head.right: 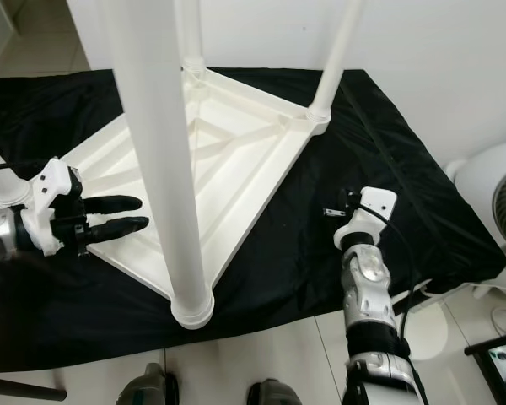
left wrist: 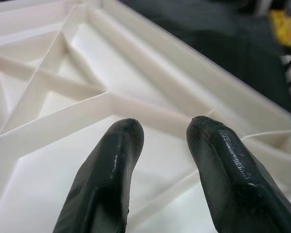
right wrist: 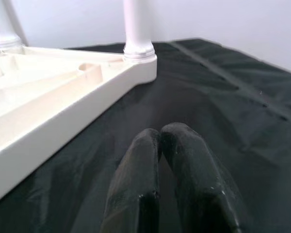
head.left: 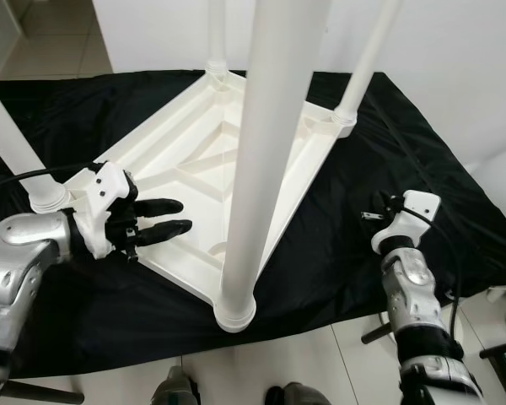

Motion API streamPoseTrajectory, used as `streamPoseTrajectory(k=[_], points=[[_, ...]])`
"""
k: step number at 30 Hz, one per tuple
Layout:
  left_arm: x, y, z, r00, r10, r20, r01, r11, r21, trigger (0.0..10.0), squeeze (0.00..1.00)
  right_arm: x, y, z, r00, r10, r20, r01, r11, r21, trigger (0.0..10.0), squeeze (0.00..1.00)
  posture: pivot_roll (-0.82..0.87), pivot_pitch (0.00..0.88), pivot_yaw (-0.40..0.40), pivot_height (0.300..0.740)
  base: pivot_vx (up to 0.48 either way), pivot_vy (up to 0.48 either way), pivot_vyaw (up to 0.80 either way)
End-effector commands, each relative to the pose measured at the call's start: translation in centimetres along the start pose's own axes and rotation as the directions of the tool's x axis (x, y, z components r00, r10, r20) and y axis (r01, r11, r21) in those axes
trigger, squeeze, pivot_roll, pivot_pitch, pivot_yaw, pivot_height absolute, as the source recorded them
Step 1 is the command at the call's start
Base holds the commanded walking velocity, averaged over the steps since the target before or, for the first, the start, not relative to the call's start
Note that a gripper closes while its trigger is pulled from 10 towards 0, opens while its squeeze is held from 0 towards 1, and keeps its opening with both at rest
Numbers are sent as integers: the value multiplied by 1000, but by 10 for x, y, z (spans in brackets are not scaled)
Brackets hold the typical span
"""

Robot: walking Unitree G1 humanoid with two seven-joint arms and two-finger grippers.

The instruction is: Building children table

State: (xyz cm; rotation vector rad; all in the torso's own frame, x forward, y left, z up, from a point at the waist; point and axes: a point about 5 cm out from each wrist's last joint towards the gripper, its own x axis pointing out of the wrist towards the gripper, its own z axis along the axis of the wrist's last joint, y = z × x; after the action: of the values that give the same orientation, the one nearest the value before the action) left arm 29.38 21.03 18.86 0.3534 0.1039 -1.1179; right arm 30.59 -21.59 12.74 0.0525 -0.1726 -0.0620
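Jaws: left gripper (head.left: 175,217) parted, empty, over the rim of the tabletop (head.left: 204,160); right gripper (right wrist: 167,141) closed, empty, above the black cloth (head.left: 379,160). Tabletop lies inverted on the cloth. Four legs (head.left: 266,160) stand upright, their tops cut off.

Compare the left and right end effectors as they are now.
The left end effector has its fingers spread apart; the right end effector has its fingers pressed together. The left reaches over the upturned white tabletop; the right is over the black cloth beside it. Both hold nothing and have black fingers.
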Motion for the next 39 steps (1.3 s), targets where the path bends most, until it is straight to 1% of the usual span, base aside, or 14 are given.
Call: streamPoseTrajectory(k=[1, 4, 8, 16, 17, 19, 22, 24, 25, 26, 27, 28, 29, 39], points=[[2, 3, -4, 1000, -2, -19, 3, 1000, 19, 10000, 0, -4, 4, 2, 1000, 26, -3, -26, 1000, 5, 10000, 0, 78, 64, -28, 740, 0, 0, 0], [6, 10, -9, 999, 41, -18, -40, 999, 34, 10000, 0, -11, 5, 4, 1000, 23, -7, -23, 1000, 1, 10000, 0, 73, 54, -26, 740, 0, 0, 0], [14, 12, -17, 998, 10, -55, -6, 997, 75, 10000, 0, -21, 8, 4, 999, 43, -23, -43, 999, -11, 10000, 0, 70, 42, -22, 740, 0, 0, 0], [13, 18, -26, 994, -31, -103, 40, 995, 86, 10000, 0, -28, 6, 10, 999, 38, -35, -38, 999, -22, 10000, 0, 71, 36, -18, 740, 0, 0, 0], [13, 19, -29, 992, -41, -117, 49, 996, 72, 10000, 988, -29, 3, 11, 999, 33, -35, -34, 999, -30, 10000, 0, 68, 32, -15, 740, 0, 0, 0], [14, 20, -31, 992, -45, -115, 52, 997, 62, 10000, 1000, -31, 1, 12, 999, 30, -38, -32, 999, -36, 10000, 0, 66, 30, -13, 740, 0, 0, 0], [15, 22, -32, 993, -48, -111, 55, 996, 63, 10000, 1000, -33, -1, 15, 999, 25, -42, -27, 998, -48, 10000, 0, 64, 29, -13, 740, 0, 0, 0], [15, 19, -38, 982, -84, -169, 100, 991, 86, 10000, 1000, -35, -2, 16, 999, 27, -45, -30, 998, -54, 10000, 0, 63, 29, -8, 740, 0, 0, 0], [15, 16, -47, 960, -115, -256, 150, 981, 120, 10000, 1000, -37, -3, 17, 998, 31, -51, -34, 997, -64, 10000, 0, 61, 31, -4, 740, 0, 0, 0], [15, 16, -47, 960, -115, -256, 150, 981, 120, 10000, 1000, -37, -3, 17, 998, 31, -51, -34, 997, -64, 10000, 0, 61, 31, -4, 740, 0, 0, 0], [16, 15, -49, 956, -127, -265, 163, 980, 116, 10000, 86, -38, -3, 17, 998, 33, -54, -37, 997, -68, 10000, 0, 59, 33, -1, 740, 0, 0, 0], [16, 15, -49, 956, -127, -265, 163, 980, 116, 10000, 86, -38, -3, 17, 998, 33, -54, -37, 997, -68, 10000, 0, 59, 33, -1, 740, 0, 0, 0], [16, 16, -49, 955, -135, -264, 170, 979, 116, 10000, 0, -40, -3, 17, 998, 32, -60, -36, 997, -71, 10000, 0, 57, 34, 2, 740, 0, 0, 0], [12, 24, -46, 958, -143, -247, 170, 981, 89, 10000, 0, -46, -8, 20, 997, 12, -73, -19, 996, -84, 10000, 0, 51, 38, 6, 740, 0, 0, 0]])
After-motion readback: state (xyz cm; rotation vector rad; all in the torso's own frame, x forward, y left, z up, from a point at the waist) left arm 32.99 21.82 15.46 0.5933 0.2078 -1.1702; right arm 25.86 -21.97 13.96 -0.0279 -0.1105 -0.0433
